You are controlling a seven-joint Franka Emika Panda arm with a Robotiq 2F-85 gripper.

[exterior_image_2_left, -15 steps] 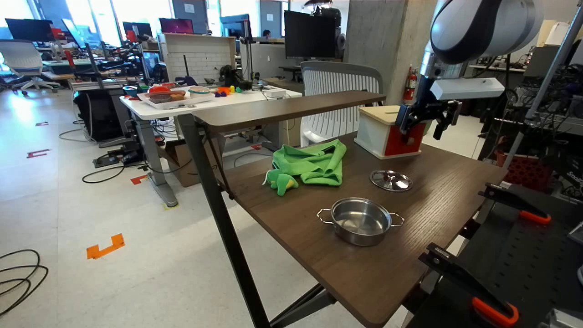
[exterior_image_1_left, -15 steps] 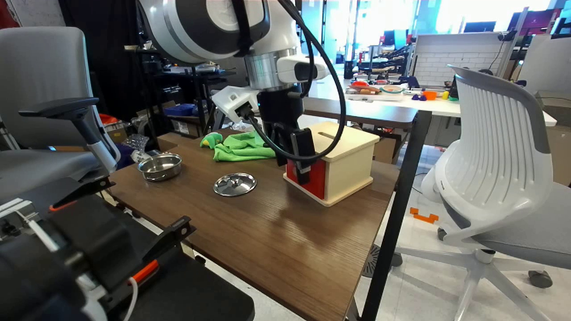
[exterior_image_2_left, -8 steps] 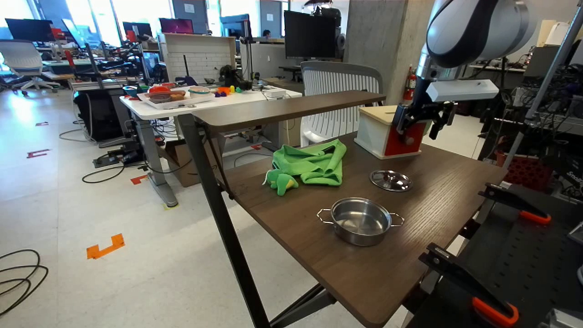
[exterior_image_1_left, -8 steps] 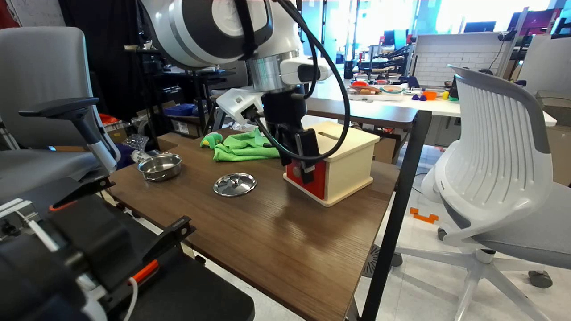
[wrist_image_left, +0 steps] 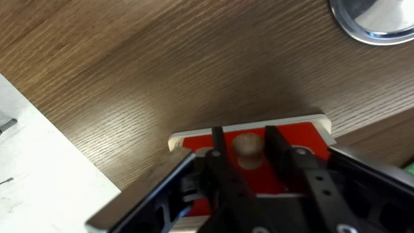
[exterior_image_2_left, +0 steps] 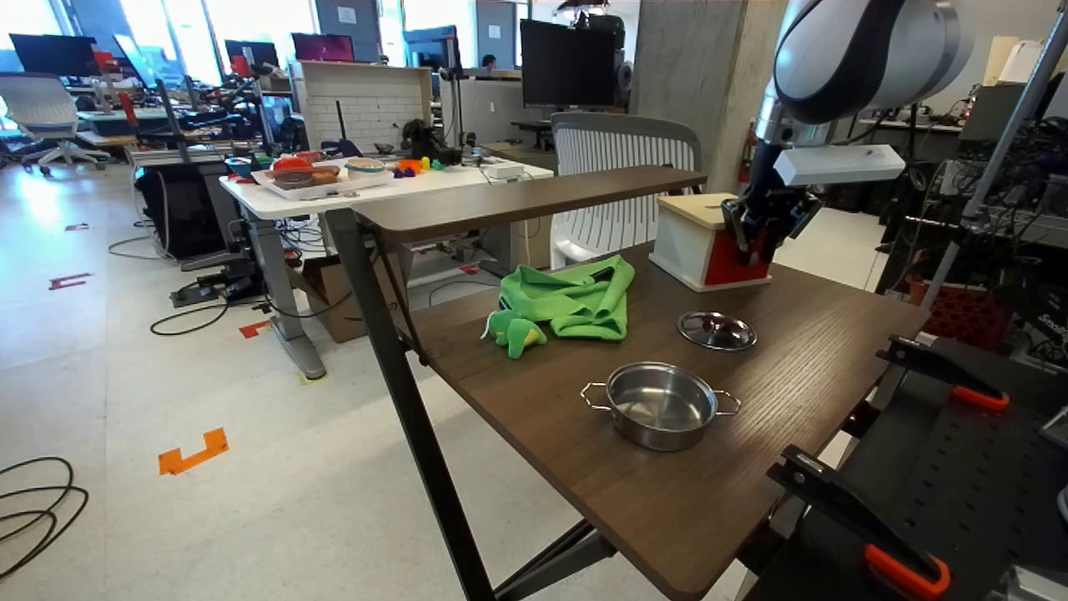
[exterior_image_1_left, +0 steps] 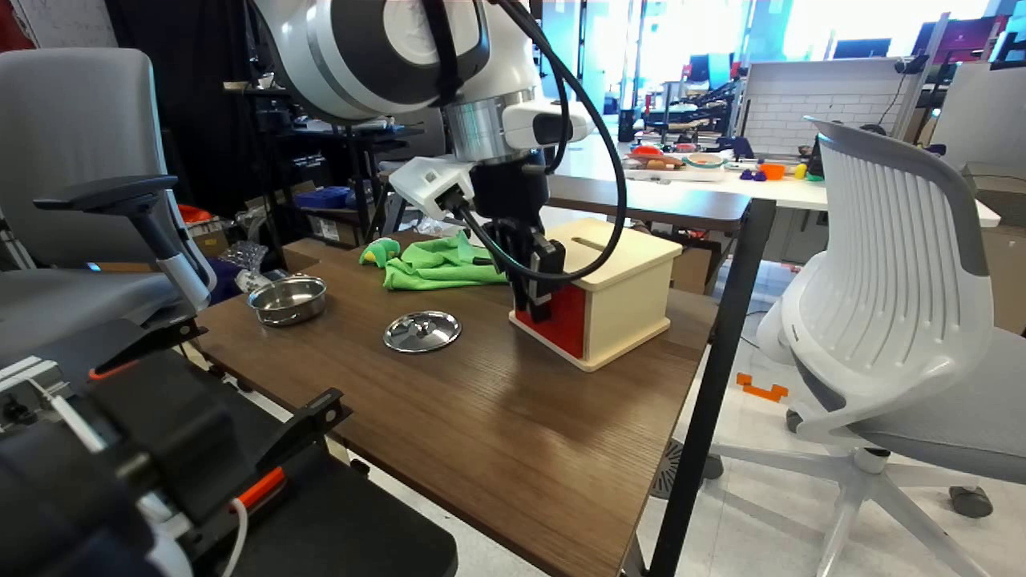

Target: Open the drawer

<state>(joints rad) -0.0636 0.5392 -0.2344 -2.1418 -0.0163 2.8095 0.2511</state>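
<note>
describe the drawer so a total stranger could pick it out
On the brown table stands a pale box, slotted on top. The drawer is in its front. The box's other visible faces are pale; this one is red, with a round knob.

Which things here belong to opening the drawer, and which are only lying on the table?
Belong to the job:
red-fronted drawer
round knob
pale wooden box
gripper

Only lying there:
green cloth
small green-and-yellow object
metal pot
metal lid
</note>
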